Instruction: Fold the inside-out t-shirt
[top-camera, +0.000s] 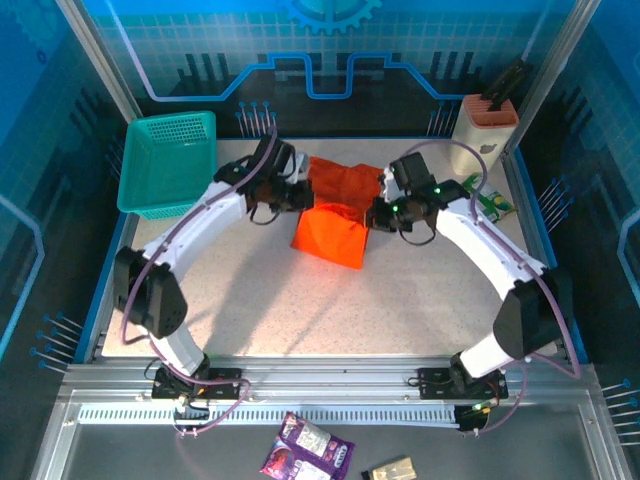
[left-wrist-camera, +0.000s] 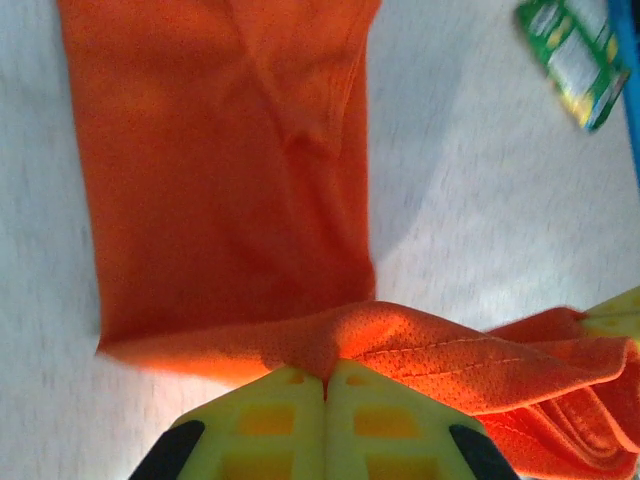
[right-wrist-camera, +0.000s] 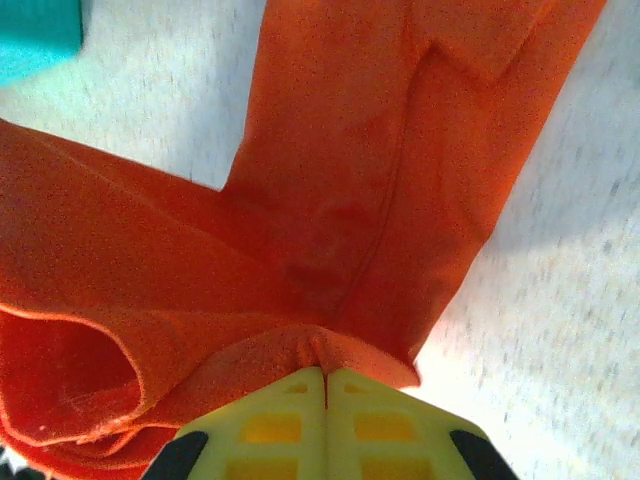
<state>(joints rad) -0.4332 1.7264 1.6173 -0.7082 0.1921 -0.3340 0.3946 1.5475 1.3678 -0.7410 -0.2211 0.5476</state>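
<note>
Orange t-shirt (top-camera: 332, 232), left fingers (left-wrist-camera: 265, 425) pinching one edge, right fingers (right-wrist-camera: 270, 425) pinching the opposite edge, apparently.

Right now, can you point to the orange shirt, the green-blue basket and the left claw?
orange t-shirt (top-camera: 335, 238): top view, on its bright lower part.
teal basket (top-camera: 168, 165): top view, on its bare mesh floor.
left gripper (left-wrist-camera: 325, 378): left wrist view, where the shut fingertips pinch the cloth.

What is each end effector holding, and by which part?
The left end effector and right end effector each pinch a bunched edge of the orange t-shirt, one at either side.
</note>
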